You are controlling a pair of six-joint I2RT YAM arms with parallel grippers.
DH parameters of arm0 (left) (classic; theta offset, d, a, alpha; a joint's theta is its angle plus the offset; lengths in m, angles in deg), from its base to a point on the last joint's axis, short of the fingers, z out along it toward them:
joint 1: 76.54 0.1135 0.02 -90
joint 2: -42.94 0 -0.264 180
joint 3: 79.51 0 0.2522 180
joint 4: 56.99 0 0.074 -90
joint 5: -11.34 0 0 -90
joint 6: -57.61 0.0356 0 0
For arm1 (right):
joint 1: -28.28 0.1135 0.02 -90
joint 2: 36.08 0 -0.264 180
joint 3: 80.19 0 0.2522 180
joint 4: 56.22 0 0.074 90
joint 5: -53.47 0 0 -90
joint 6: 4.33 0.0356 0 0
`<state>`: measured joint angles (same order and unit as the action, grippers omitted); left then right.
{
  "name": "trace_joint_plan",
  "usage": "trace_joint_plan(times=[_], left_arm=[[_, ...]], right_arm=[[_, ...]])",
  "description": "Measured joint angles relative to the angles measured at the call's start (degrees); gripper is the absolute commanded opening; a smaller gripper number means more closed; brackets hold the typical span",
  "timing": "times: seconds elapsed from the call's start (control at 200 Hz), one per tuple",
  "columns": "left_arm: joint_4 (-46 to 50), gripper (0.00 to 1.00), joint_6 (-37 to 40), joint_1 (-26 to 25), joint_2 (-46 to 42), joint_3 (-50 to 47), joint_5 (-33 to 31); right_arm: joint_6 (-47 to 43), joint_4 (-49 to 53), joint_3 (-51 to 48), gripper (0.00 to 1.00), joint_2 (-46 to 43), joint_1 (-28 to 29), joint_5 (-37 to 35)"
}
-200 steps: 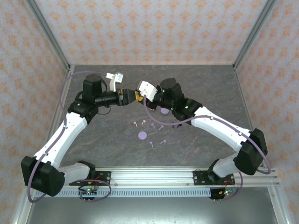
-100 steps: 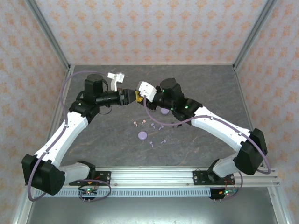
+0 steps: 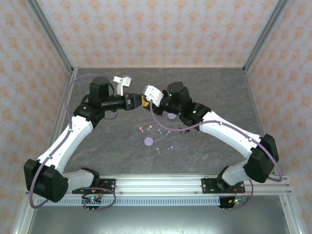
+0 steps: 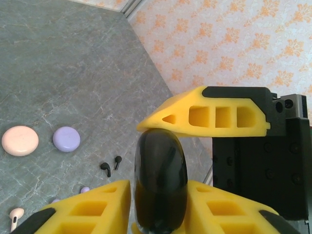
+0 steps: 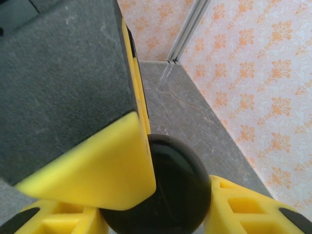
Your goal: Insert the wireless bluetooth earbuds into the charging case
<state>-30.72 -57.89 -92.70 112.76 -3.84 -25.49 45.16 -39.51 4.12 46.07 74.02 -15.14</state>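
Two robot arms meet above the far middle of a grey table, sharing a black charging case held on edge. The left gripper presses its yellow fingers against the case's flat faces, while the right gripper is clamped across its rim. The earbuds lie loose on the table nearer the bases: a pink pair, lavender buds around a lavender case, and a black pair

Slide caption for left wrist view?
Left wrist: black charging case in left gripper, right gripper's finger on top; pink case, lavender case, black earbuds on table.
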Motion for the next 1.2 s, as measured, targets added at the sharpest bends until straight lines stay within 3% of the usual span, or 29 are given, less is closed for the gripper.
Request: trace_joint_plan(times=[0.12, 0.445, 0.53, 0.816, 1.041, 1.201], left_arm=[[0.0, 0.25, 0.1, 0.0, 0.0, 0.0, 0.0], [-3.2, 0.21, 2.7, -0.3, -2.2, -2.9, -1.8], [-4.9, 0.21, 4.6, -0.3, -4.4, -5.6, -2.9], [-14.0, 0.0, 16.8, -0.3, -13.6, -16.9, -5.2], [-19.8, 0.0, 24.3, -1.2, -19.2, -22.3, -5.6], [-20.5, 0.0, 27.7, -2.1, -20.0, -22.3, -5.2]], right_arm=[[0.6, 0.0, 0.0, 0.45, 0.1, 0.0, 0.1], [4.9, 4.2, 0.7, 0.85, 0.0, 0.0, 0.3], [6.3, 6.0, 0.7, 0.9, -0.4, -0.4, 1.9], [18.8, 5.3, -3.0, 0.88, -8.2, -8.9, 15.2], [27.1, -0.1, -6.4, 0.83, -7.9, -9.4, 20.6], [28.4, -2.2, -6.4, 0.71, -6.5, -9.4, 26.3]])
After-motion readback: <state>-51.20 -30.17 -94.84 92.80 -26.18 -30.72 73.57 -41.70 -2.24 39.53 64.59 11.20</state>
